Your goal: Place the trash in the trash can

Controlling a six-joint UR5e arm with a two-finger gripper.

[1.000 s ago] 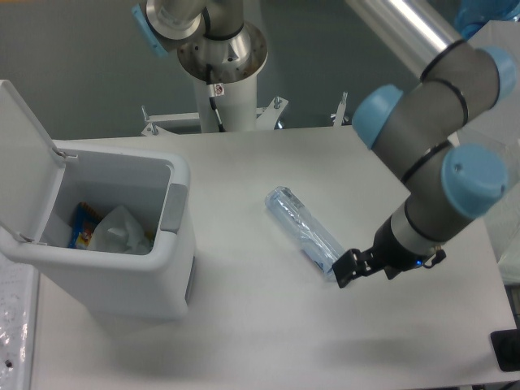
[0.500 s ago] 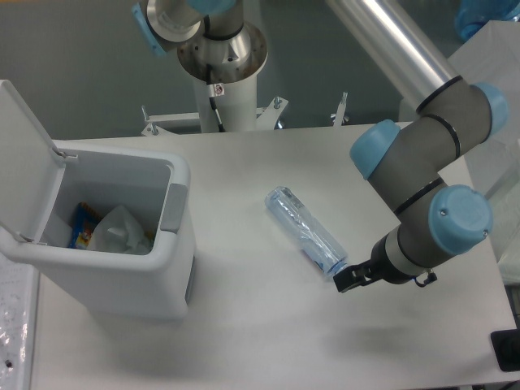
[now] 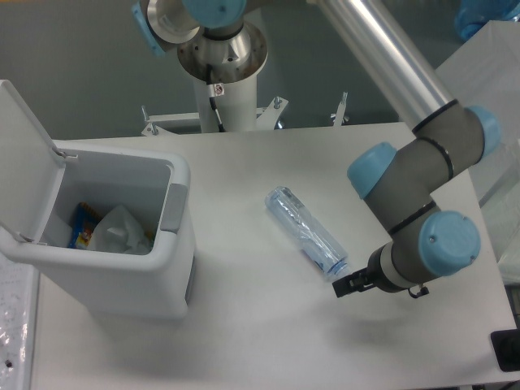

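The clear, bluish crinkled plastic bottle (image 3: pixel 306 231) lies on the table (image 3: pixel 260 333), running diagonally from upper left to lower right. My gripper (image 3: pixel 345 285) hangs low just past the bottle's lower right end, close to its cap. Its dark fingers show as one small mass, so their spacing is not visible, and nothing is seen held. The white trash can (image 3: pixel 166 280) stands at the left with its flip lid (image 3: pixel 20 154) swung up. A crumpled white tissue (image 3: pixel 118 231) lies inside it.
A colourful wrapper (image 3: pixel 82 225) lies in the can beside the tissue. The arm's base column (image 3: pixel 223 89) rises at the table's back edge. A dark object (image 3: pixel 505 351) sits at the lower right corner.
The gripper has dropped lower and shifted slightly along the bottle's lower right end as the wrist swung round. The bottle and the can have not moved.
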